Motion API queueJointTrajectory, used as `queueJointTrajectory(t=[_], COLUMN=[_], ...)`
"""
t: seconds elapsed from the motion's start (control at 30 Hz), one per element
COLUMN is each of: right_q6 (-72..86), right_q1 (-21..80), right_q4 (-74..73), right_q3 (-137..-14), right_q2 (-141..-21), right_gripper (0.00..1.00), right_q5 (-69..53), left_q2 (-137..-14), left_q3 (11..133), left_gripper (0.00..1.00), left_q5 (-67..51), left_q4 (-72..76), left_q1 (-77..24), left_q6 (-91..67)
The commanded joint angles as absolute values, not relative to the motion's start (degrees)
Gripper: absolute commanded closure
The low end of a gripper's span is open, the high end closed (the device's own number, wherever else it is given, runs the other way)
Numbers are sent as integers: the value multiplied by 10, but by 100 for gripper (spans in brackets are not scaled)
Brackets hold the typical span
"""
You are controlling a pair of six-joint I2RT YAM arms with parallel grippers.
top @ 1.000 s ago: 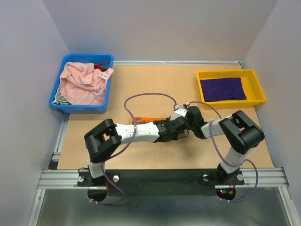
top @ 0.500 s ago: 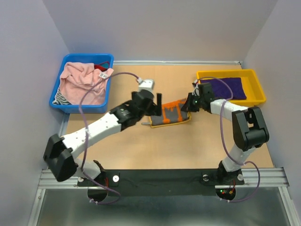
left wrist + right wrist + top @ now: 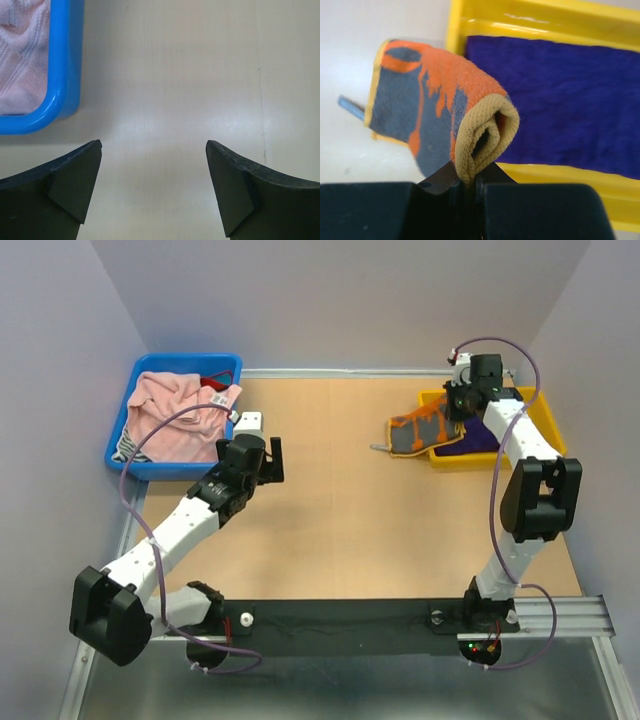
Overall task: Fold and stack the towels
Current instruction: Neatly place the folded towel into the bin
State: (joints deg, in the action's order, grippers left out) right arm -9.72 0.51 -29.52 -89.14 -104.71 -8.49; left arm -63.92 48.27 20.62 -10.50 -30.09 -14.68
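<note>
Two arms are reaching over the table [image 3: 330, 530]: the left gripper [image 3: 268, 458] is hovering wide open and empty beside the blue bin [image 3: 165, 471] holding the pink towel [image 3: 175, 415], while the right gripper [image 3: 470, 184] is pinching the folded grey-and-orange towel [image 3: 435, 110], dangling it over the left rim of the yellow tray [image 3: 550, 425], above the purple towel [image 3: 560, 95].

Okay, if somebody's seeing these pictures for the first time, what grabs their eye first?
The right tool pinches a folded grey-and-orange towel at the left edge of the yellow tray, where a dark purple towel lies flat. At far left, a crumpled pale pink towel fills the blue bin, and the left tool hovers open over the table beside it.
</note>
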Motion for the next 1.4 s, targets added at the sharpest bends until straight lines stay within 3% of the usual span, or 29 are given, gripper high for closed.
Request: queueJointTrajectory(t=[0.0,0.57,1.37], right_q6=[-225,-356,-345], right_q1=[3,-71,-91], right_q4=[-336,-333,-300], right_q3=[-961,-1079,-1063], right_q2=[-1077,-1179,-1211], right_gripper=[100,100,99], right_q5=[-9,70,81], left_q2=[-648,-658,-687], left_q3=[483,466,465], left_gripper=[4,4,4], left_q5=[228,298,280], left_q4=[-77,-44,-39], left_q1=[-299,-285,-282], left_q6=[-125,-134,-128])
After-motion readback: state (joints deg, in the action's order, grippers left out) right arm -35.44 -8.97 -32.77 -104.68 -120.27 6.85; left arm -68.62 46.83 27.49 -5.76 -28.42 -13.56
